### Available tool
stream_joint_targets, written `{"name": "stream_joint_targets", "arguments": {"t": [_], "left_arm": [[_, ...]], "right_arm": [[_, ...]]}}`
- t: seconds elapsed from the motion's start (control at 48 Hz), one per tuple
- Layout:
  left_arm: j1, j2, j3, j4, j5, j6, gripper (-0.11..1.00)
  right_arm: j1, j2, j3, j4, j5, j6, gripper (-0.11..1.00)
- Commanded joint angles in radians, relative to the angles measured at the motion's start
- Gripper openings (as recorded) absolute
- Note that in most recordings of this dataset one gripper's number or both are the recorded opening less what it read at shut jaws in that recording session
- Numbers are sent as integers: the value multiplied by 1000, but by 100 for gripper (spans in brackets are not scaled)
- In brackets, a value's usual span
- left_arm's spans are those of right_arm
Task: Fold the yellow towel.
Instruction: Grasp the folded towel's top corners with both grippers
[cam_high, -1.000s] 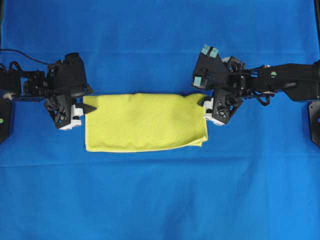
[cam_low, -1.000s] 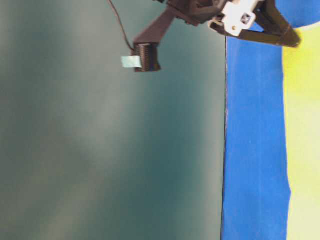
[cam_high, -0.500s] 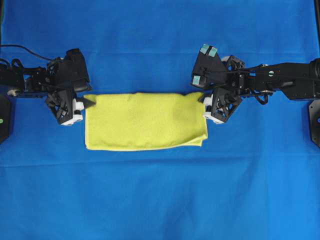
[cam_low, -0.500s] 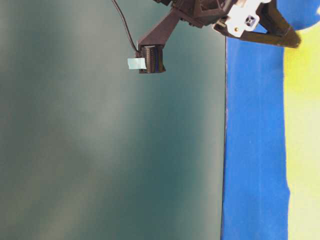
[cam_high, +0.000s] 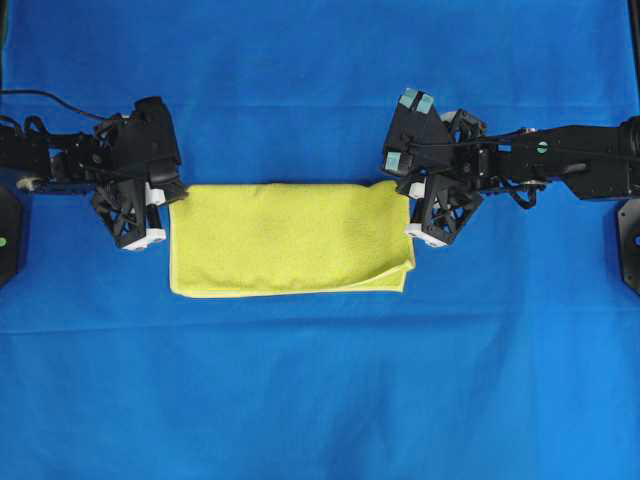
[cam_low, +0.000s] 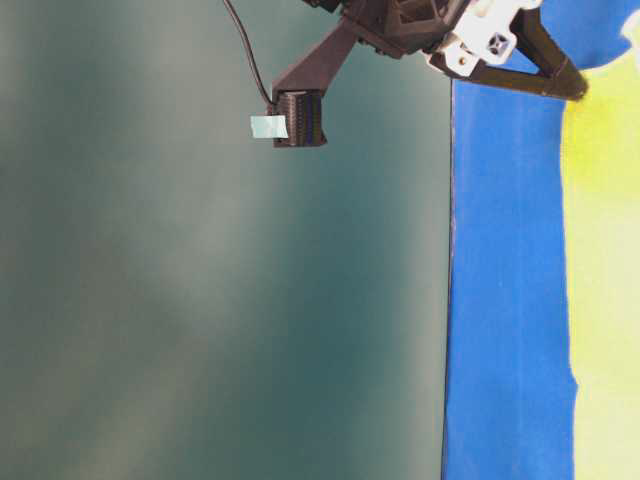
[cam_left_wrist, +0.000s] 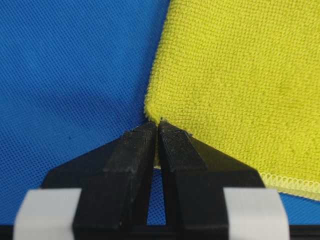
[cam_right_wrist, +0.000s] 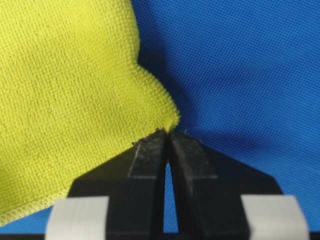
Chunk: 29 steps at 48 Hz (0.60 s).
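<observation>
The left tool (cam_left_wrist: 159, 131) is pinched shut on the far-left corner of the yellow towel (cam_high: 290, 238), and the right tool (cam_right_wrist: 167, 137) is pinched shut on its far-right corner. The towel lies between them, its long axis running tool to tool, flat on the blue cloth (cam_high: 320, 390); its free long edge lies on the near side, opposite the held edge.

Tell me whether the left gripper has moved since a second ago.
Yes. In the overhead view the left gripper has crept right and up onto the yellow towel corner, and its jaws have closed on it.
</observation>
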<state>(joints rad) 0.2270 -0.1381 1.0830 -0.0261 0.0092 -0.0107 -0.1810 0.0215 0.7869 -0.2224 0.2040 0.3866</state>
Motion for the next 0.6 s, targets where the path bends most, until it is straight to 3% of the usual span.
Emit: {"name": "stream_joint_targets", "arguments": {"t": [0.0,0.271,0.584], "left_arm": [[0,-51,-35,2,37,-2,1],[-81,-262,-118,0,242,-23,1],[-160,-428,-104,2,239,-52,1]], "right_arm": [[-2,-41,-20,3,8,9,2],[2,-206,-28,2,133,37,2],[5,-336,-20,-2,160,51,2]]}}
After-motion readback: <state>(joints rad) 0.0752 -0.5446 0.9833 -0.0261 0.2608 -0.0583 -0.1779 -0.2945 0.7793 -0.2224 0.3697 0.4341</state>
